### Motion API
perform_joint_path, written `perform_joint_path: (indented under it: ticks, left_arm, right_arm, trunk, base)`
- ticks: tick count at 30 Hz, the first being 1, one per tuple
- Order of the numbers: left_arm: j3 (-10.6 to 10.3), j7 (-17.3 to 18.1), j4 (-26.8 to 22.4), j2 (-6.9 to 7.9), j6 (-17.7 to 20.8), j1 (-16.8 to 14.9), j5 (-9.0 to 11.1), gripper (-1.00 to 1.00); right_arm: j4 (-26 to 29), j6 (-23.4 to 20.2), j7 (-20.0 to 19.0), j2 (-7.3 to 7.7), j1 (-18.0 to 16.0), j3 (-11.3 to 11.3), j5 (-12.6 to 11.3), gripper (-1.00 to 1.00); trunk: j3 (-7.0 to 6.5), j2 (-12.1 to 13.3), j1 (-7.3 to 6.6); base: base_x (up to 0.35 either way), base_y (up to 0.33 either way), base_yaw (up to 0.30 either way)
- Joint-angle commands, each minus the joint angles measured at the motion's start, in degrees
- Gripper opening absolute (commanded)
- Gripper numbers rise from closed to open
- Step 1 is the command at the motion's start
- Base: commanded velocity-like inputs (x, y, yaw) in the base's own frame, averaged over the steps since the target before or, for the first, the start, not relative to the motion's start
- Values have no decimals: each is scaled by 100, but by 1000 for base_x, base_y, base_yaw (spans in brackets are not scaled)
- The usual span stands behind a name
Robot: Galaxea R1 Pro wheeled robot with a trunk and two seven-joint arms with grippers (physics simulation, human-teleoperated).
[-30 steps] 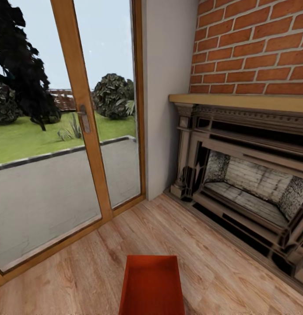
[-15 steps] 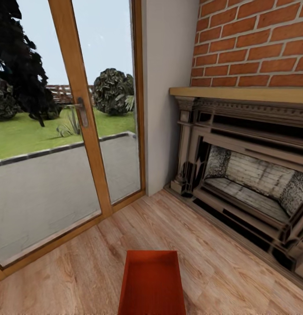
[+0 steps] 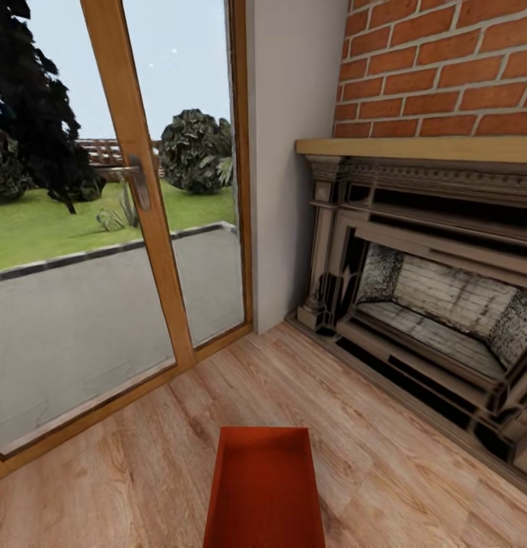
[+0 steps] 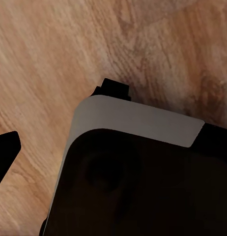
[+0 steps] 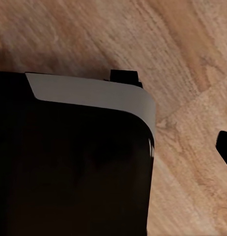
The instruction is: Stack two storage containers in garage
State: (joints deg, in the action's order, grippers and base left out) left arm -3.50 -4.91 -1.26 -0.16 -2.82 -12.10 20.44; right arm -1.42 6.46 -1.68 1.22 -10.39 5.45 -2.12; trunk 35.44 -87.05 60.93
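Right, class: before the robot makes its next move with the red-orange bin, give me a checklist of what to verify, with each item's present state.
1. Storage container in sight, upright and empty, on the wood plank floor just ahead: ok.
2. Second container located: not ok, none in sight from the head camera.
3. Robot in the garage: not ok, brick fireplace and glass door mean living room.
4. Container held by a gripper: no, the wrist cameras look down past the robot's dark base at bare planks.
5. Space around the container free of clutter: ok.
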Motion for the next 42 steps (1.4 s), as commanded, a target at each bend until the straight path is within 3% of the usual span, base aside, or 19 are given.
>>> perform_joint_path:
  ticks: [1, 12, 26, 34, 36, 42]
  left_arm:
    - [-40, -19, 3, -2, -17, -3, 39, 100]
    - [-42, -19, 3, 0, -19, -6, 39, 100]
    - [-30, -29, -19, 10, 11, -3, 39, 100]
    - [-39, -46, -493, 55, 58, -5, 23, 100]
    - [-39, -64, -1053, 79, 290, -3, 18, 100]
    - [-38, -469, -1772, 89, 999, -6, 13, 100]
  right_arm:
    - [-10, 31, -17, 1, -6, 44, -24, 100]
    - [102, -3, -11, 11, -6, 42, -13, 100]
    - [1222, -722, 49, 76, -6, 25, -24, 100]
    - [1850, -782, 53, 42, -6, 10, -28, 100]
    - [1893, -782, 53, 31, -6, 9, -45, 100]
    - [1876, -790, 53, 28, -6, 15, -51, 100]
  trunk:
    - [33, -44, 22]
    - [331, -485, 264]
    - [711, -1047, 571]
    - [929, -1368, 747]
    - [984, -1448, 791]
    - [1147, -1688, 923]
  base:
    - [0, 0, 0]
    - [0, 0, 0]
    - [0, 0, 0]
    - [0, 0, 0]
    - [0, 0, 0]
    - [0, 0, 0]
